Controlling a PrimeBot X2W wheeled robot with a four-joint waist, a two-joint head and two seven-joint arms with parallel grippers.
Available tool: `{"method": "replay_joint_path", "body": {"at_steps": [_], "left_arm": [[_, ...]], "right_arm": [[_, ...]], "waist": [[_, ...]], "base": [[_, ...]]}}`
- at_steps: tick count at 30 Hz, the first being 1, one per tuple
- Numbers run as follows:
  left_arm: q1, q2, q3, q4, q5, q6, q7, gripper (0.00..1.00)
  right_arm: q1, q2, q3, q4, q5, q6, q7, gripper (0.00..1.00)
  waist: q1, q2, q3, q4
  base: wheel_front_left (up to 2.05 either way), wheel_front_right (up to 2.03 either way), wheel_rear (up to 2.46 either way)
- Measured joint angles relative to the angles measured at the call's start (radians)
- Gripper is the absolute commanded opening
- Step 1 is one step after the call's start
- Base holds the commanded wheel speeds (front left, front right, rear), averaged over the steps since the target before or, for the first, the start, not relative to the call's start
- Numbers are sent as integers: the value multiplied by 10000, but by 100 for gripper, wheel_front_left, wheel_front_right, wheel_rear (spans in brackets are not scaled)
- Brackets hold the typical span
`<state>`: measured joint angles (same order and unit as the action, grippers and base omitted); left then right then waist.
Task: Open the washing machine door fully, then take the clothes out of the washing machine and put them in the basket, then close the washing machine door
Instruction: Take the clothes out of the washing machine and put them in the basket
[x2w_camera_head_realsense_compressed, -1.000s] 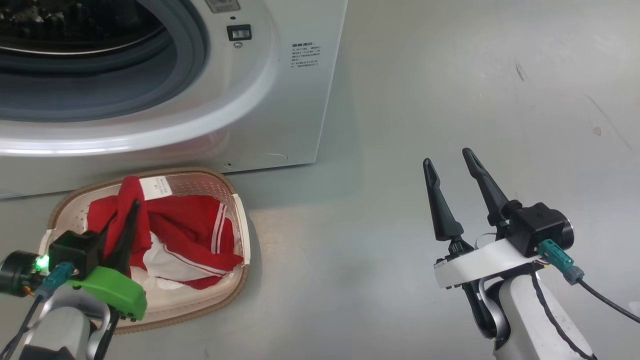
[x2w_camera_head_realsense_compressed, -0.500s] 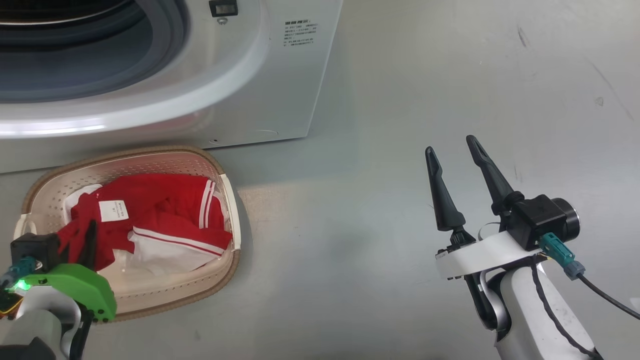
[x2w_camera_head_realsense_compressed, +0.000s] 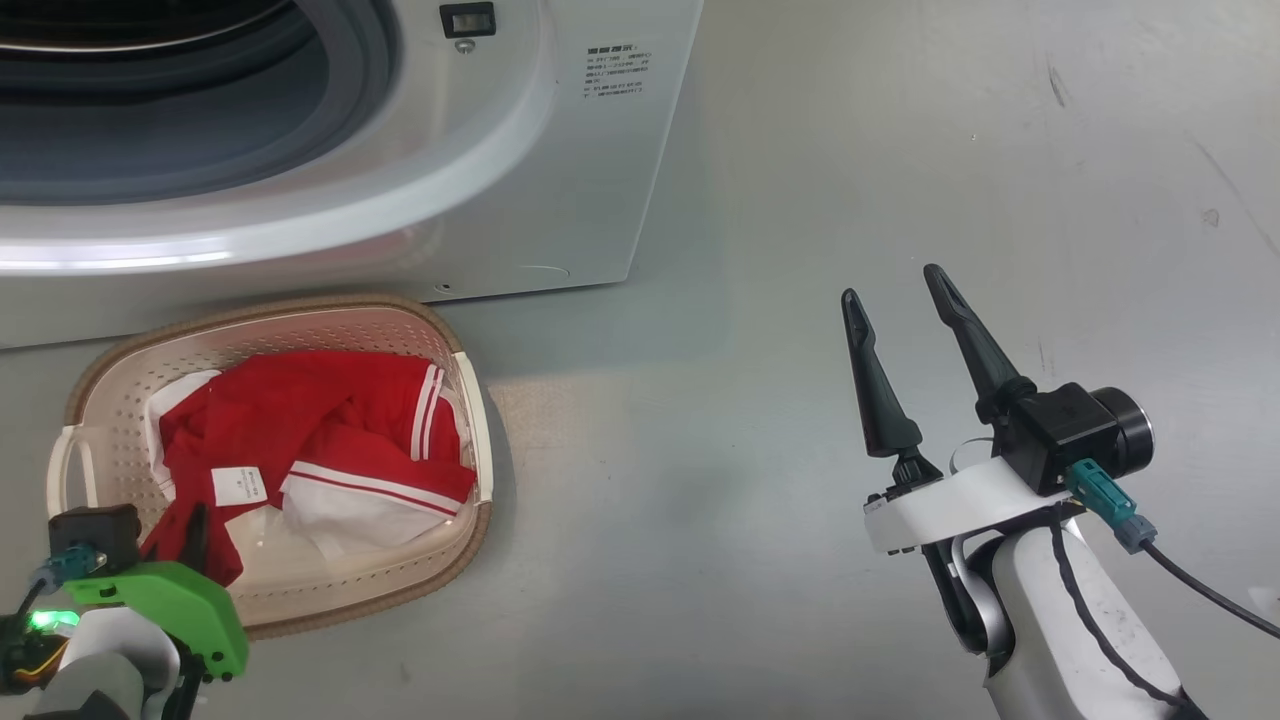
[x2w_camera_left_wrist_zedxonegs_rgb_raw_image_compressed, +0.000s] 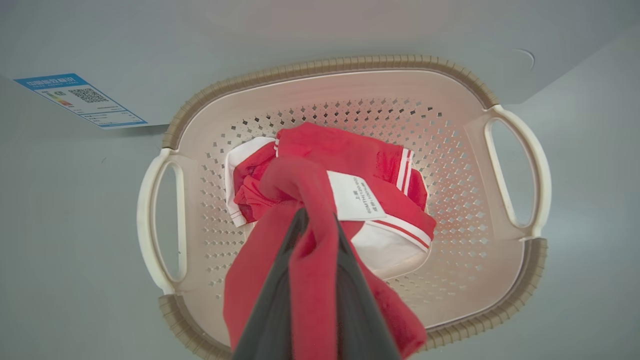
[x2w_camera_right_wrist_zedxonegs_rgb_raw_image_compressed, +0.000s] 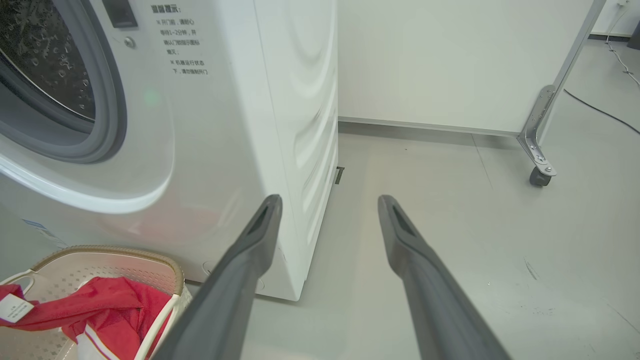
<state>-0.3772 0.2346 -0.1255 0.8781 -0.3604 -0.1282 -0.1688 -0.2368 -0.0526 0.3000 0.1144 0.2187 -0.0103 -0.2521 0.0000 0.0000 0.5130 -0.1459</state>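
Note:
The cream basket (x2w_camera_head_realsense_compressed: 455, 345) stands on the floor in front of the white washing machine (x2w_camera_head_realsense_compressed: 590, 190). The red and white clothes (x2w_camera_head_realsense_compressed: 330, 430) lie inside it. My left gripper (x2w_camera_head_realsense_compressed: 193, 520) hangs over the basket's near left corner. In the left wrist view my left gripper (x2w_camera_left_wrist_zedxonegs_rgb_raw_image_compressed: 317, 220) is shut on a fold of the clothes (x2w_camera_left_wrist_zedxonegs_rgb_raw_image_compressed: 350, 150), above the basket (x2w_camera_left_wrist_zedxonegs_rgb_raw_image_compressed: 325, 65). My right gripper (x2w_camera_head_realsense_compressed: 892, 283) is open over bare floor to the right, holding nothing. The machine's opening shows its grey rubber ring (x2w_camera_head_realsense_compressed: 370, 60). The washing machine door is out of view.
The right wrist view has the steel drum (x2w_camera_right_wrist_zedxonegs_rgb_raw_image_compressed: 45, 60), the machine's side (x2w_camera_right_wrist_zedxonegs_rgb_raw_image_compressed: 305, 125), a white wall and a metal frame leg on a caster (x2w_camera_right_wrist_zedxonegs_rgb_raw_image_compressed: 540, 175) at the far right. A blue sticker (x2w_camera_left_wrist_zedxonegs_rgb_raw_image_compressed: 80, 100) is on the machine's front, low down. Grey floor (x2w_camera_head_realsense_compressed: 750, 500) lies between basket and right arm.
My left gripper has drawn back toward the basket's near left corner with the red fabric in it, and the garment has spread lower in the basket. The head camera shifted slightly.

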Motion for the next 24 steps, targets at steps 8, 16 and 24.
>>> {"method": "replay_joint_path", "body": {"at_steps": [8,16,24], "left_arm": [[-262,-117,-35,637,-234,0,-184,100],[-458,-148,-194,894,-232,0,-485,100],[-821,-399,-360,303,-251,-2,-803,100]], "right_arm": [[-1,0,104,61,98,0,0,100],[1,0,73,84,274,-13,0,100],[3,-2,-44,132,374,-12,0,100]], "waist": [[0,0,-125,-85],[0,0,-443,-108],[0,0,-843,93]], "base": [[0,0,0],[0,0,0],[0,0,0]]}}
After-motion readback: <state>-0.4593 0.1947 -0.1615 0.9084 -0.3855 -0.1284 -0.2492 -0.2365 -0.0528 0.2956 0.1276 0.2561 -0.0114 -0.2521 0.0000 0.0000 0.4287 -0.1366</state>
